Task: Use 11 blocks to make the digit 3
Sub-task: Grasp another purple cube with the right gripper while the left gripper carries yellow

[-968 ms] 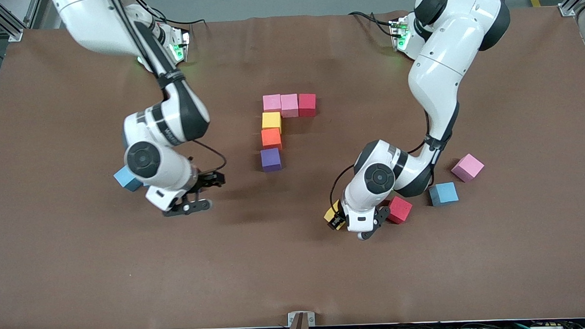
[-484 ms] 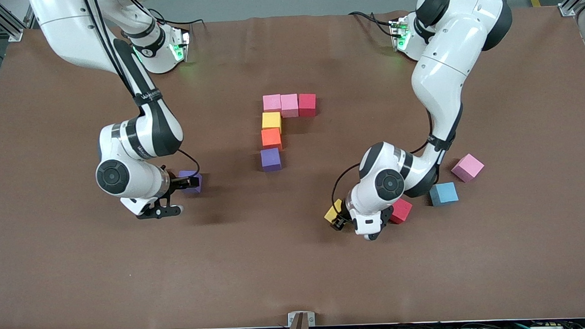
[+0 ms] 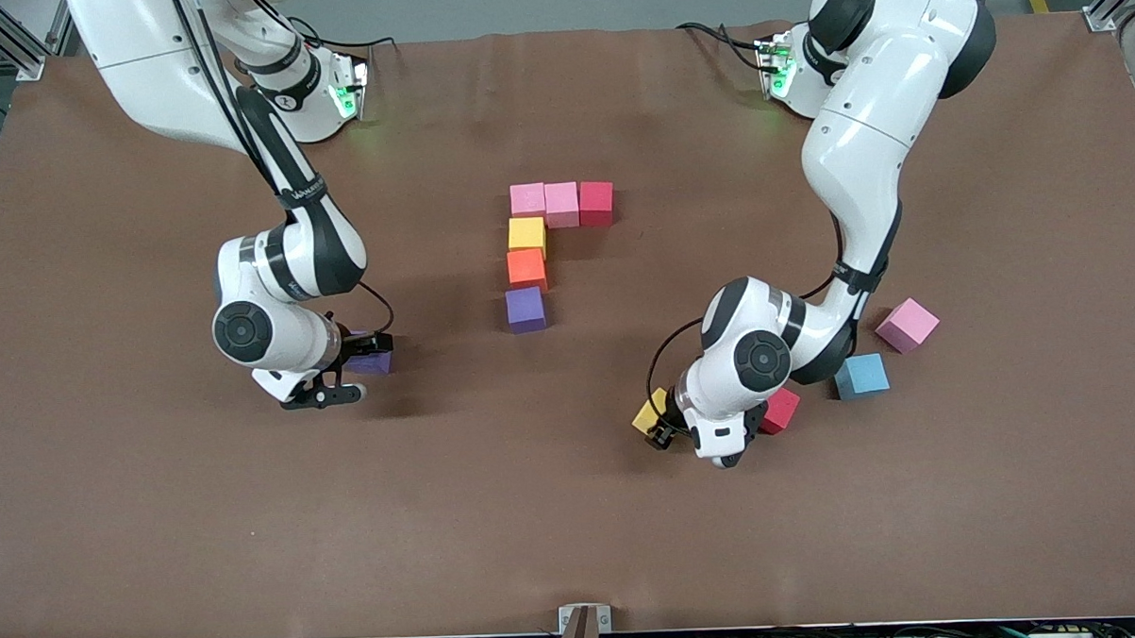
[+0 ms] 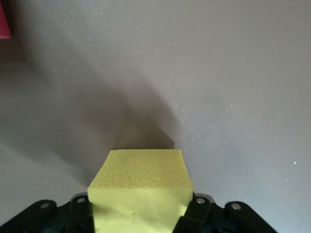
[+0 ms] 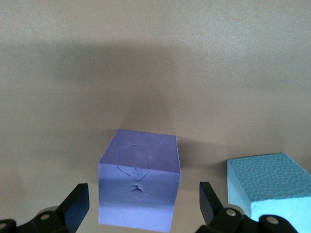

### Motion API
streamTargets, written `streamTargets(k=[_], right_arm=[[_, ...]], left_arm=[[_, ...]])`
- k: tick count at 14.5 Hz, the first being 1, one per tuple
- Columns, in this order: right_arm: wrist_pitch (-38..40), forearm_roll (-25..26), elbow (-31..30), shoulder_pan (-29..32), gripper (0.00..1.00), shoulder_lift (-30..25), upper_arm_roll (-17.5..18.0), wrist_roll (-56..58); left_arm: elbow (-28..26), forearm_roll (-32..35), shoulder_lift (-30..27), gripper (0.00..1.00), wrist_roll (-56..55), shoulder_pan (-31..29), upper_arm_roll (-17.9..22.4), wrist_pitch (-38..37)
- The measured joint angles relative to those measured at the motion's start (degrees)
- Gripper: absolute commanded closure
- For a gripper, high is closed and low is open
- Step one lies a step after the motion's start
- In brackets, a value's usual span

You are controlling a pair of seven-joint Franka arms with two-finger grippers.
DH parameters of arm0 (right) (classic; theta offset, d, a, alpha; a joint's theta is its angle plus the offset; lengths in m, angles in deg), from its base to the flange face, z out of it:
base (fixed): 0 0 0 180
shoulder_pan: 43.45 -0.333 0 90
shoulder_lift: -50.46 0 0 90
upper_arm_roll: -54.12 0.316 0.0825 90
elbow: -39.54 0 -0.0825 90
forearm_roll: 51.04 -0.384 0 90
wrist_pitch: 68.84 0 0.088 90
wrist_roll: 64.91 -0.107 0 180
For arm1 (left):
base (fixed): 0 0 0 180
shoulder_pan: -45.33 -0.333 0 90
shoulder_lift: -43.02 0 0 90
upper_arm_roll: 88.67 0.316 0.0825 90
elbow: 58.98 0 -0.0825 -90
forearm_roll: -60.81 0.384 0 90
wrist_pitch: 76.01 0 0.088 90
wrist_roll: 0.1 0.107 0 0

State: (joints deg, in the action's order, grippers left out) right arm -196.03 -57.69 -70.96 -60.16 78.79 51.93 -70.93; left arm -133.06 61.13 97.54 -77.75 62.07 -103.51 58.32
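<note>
Between my right fingers [image 5: 77, 206] sits a purple block [image 5: 138, 177]; just beside them lies a light blue block [image 5: 267, 182]. My left fingers [image 4: 194, 211] clamp a yellow block [image 4: 141, 191] over the brown table [image 3: 159, 522]. Well apart from both: two pink, a red, a yellow, an orange and a purple block.
</note>
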Motion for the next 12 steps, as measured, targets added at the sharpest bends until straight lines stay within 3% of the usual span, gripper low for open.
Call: streamTargets(k=[2, 3, 4, 6, 8, 12], right_arm=[[-1.42, 0.0, -0.24, -0.01, 0.0, 0.0, 0.09, 0.0], [-2.09, 0.0, -0.33, -0.01, 0.06, -0.01, 0.1, 0.0], [-2.92, 0.0, -0.6, -0.02, 0.15, 0.01, 0.11, 0.01], [-4.53, 0.0, -1.51, -0.03, 0.47, 0.07, 0.13, 0.03], [-4.99, 0.0, -1.88, -0.05, 0.62, 0.17, 0.16, 0.07], [-4.91, 0.02, -0.61, -0.63, 0.65, 0.03, 0.38, 0.15]], left_arm=[[0.09, -0.02, 0.0, 1.0, -0.78, -0.01, 0.0, 0.0], [0.17, -0.06, -0.01, 1.0, -1.09, -0.06, -0.03, 0.21], [0.18, -0.15, 0.0, 1.0, -1.12, -0.02, -0.11, 1.1], [0.23, -0.17, -0.07, 1.0, -2.6, 0.94, -0.58, 3.95], [0.43, -0.17, -0.98, 1.0, -6.63, 3.42, -0.7, 4.39], [0.17, -0.15, -5.0, 0.99, -16.22, 6.43, -0.47, 0.97]])
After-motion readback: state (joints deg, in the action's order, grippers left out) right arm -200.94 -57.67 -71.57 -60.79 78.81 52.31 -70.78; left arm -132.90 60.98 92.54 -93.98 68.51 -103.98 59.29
